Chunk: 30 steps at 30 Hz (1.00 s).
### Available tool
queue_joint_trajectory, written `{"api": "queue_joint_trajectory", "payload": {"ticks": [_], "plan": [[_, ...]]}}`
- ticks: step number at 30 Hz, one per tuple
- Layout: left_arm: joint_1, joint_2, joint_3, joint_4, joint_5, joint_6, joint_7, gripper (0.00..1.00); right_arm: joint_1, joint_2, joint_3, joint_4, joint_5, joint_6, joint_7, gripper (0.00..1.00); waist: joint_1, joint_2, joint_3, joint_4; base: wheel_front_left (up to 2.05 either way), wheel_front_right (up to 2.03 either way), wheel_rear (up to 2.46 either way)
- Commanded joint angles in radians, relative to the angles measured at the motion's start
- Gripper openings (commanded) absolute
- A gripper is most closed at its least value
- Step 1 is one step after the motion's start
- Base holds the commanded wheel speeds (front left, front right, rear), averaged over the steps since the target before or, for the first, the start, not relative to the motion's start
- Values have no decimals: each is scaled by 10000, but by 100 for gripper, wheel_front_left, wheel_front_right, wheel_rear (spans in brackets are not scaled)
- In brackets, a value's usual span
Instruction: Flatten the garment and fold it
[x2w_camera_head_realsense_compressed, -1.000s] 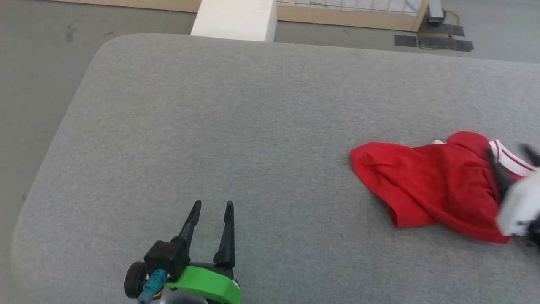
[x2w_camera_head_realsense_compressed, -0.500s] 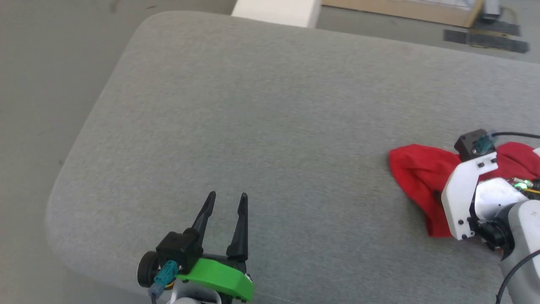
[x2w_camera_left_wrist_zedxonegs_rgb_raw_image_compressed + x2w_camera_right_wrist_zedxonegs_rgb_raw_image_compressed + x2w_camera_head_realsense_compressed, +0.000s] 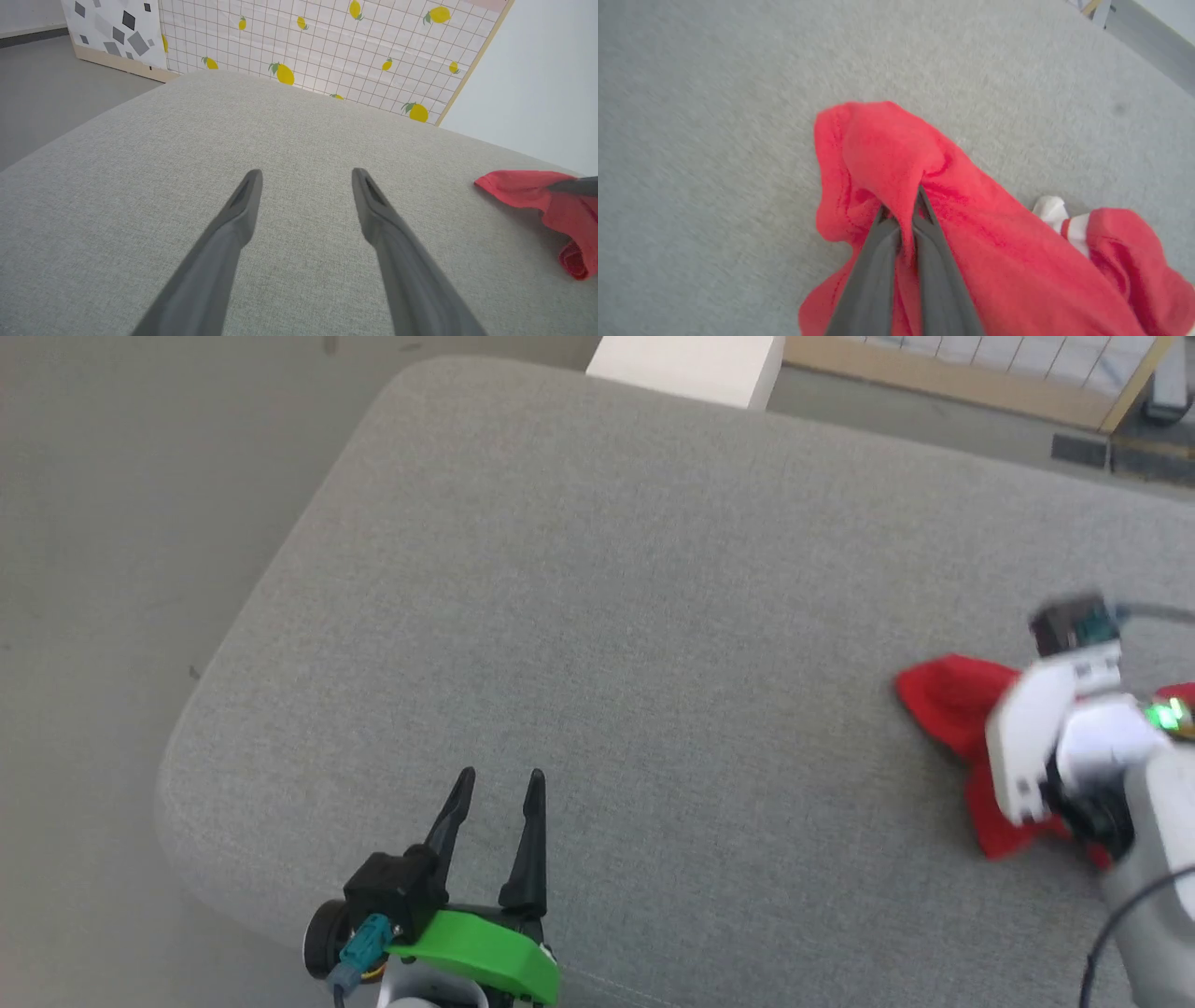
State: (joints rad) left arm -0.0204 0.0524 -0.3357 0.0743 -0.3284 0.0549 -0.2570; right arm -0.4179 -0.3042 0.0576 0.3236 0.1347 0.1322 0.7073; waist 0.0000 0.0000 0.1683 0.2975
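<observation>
Heavily crumpled, the garment [image 3: 994, 242] is red — white sleeve [image 3: 1051, 209] peeking out.

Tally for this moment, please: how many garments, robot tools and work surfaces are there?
Garments: 1, the red garment, crumpled.
Tools: 2, the left tool open, the right tool shut on the cloth.
Work surfaces: 1, the grey padded surface.
Total: 4.

Your left pincer [image 3: 500, 775] hangs over a wide grey fabric-covered counter [image 3: 653, 616] with rounded corners. Ahead of its tips, past the far edge, you see a white block [image 3: 686, 369] and a wood-framed grid panel [image 3: 327, 46] printed with yellow lemons; grey floor [image 3: 112, 523] lies leftward.
</observation>
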Motion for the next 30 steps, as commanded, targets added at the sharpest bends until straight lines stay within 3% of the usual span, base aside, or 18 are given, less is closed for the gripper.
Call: {"api": "queue_joint_trajectory", "payload": {"ticks": [1,8,13,17,21,22,23,24,28,30], "plan": [[59,-22,30,18,-3,14,-47,100,-545,164,122,-163,129,-15,-240,0,0,0,-318,-106,0,0,0],[117,-22,97,59,70,-83,-47,100,-2216,1143,2107,-534,908,-15,-863,0,0,0,-538,-91,0,0,0],[294,-22,93,78,22,-94,-47,100,-2117,1712,4025,-457,1918,-15,-749,0,0,0,-570,110,0,0,0],[376,-22,96,98,1,-94,-47,100,-1326,1573,4992,-271,2642,-15,-422,0,0,0,-594,271,0,0,0],[349,-22,116,116,-10,-96,-47,100,-548,892,5639,42,2867,-15,-139,2,0,0,-600,350,0,0,0],[341,-22,129,118,-14,-94,-47,100,-429,797,5618,108,2897,-15,-120,38,0,0,-605,346,0,0,0],[339,-22,151,117,-19,-88,-47,100,-327,701,5606,152,2907,-15,-116,87,0,0,-619,325,0,0,0],[344,-22,172,110,-21,-76,-47,100,-280,656,5577,150,2927,-15,-159,100,0,0,-635,296,0,0,0],[406,-22,254,63,-18,-41,-47,100,-249,761,4945,-65,3123,-15,-618,100,0,0,-745,88,0,0,0],[457,-22,349,27,40,-36,-47,100,-292,955,4139,-477,3192,-15,-1070,100,0,0,-866,-115,0,0,0]]}}
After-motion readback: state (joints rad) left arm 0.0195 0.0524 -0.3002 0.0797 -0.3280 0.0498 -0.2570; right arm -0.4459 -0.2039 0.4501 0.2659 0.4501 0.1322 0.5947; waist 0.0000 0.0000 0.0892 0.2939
